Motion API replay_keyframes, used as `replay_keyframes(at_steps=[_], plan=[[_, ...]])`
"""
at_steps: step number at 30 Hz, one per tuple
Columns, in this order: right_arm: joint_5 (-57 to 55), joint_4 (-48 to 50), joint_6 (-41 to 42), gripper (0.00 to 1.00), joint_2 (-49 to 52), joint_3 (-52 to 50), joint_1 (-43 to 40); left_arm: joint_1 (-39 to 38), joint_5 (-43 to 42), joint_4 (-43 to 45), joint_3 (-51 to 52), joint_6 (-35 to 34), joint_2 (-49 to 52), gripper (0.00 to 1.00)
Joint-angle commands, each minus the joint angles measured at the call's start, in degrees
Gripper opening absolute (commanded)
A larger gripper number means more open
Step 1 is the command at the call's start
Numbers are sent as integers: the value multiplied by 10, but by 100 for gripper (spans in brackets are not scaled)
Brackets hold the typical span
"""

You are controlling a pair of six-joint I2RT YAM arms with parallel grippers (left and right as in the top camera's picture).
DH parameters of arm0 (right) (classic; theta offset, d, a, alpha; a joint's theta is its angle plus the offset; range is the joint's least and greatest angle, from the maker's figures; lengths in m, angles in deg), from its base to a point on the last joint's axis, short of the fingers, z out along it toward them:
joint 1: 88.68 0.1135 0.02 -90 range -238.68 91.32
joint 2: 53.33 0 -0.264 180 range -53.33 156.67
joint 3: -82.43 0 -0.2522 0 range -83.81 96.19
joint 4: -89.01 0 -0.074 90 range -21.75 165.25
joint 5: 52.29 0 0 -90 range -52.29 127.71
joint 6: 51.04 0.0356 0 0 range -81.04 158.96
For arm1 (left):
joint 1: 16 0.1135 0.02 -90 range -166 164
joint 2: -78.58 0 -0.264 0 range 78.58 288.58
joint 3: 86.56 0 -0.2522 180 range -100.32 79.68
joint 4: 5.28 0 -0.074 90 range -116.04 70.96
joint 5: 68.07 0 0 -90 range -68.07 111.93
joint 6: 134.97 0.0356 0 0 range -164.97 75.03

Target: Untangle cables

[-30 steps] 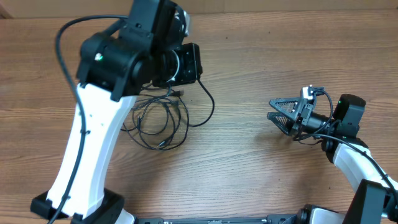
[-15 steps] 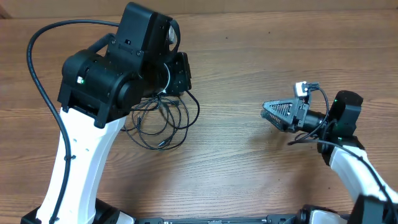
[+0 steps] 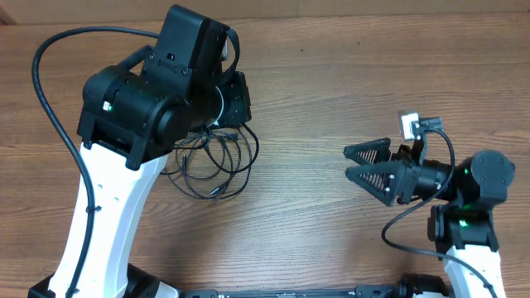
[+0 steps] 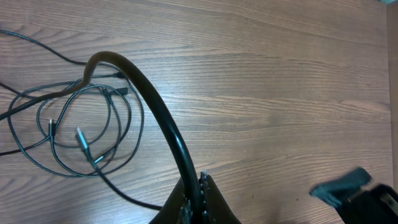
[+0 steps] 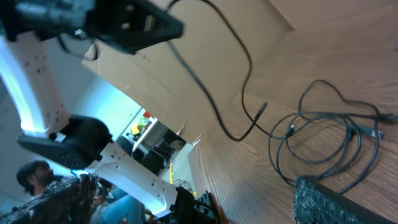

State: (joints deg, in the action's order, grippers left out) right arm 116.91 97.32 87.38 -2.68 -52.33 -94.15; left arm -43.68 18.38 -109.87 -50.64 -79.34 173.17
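Wooden table (image 3: 315,74) beneath two robot arms: black cables (image 3: 217,172) lie in loose loops left of center, one strand arching up into the clenched left gripper (image 4: 202,183) above them, while the right gripper (image 3: 348,161), spread wide and empty, hovers well apart at right.

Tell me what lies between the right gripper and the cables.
Overhead view: only bare wooden table separates the right gripper from the cables.
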Motion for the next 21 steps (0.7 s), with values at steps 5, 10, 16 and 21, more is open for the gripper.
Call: replay_keyframes(at_steps=[5,10,16,21], plan=[[-117,-24,174,100,-14,5,3,-2,11,-5,-10,-5,5,4],[-331,-28,306,90,10,5,3,-2,10,-7,-10,-6,5,4],[-313,72,125,100,11,5,10,-2,14,-17,-10,-6,5,5],[-250,56,-78,100,11,5,39,-2,38,-17,-10,-41,7,4]])
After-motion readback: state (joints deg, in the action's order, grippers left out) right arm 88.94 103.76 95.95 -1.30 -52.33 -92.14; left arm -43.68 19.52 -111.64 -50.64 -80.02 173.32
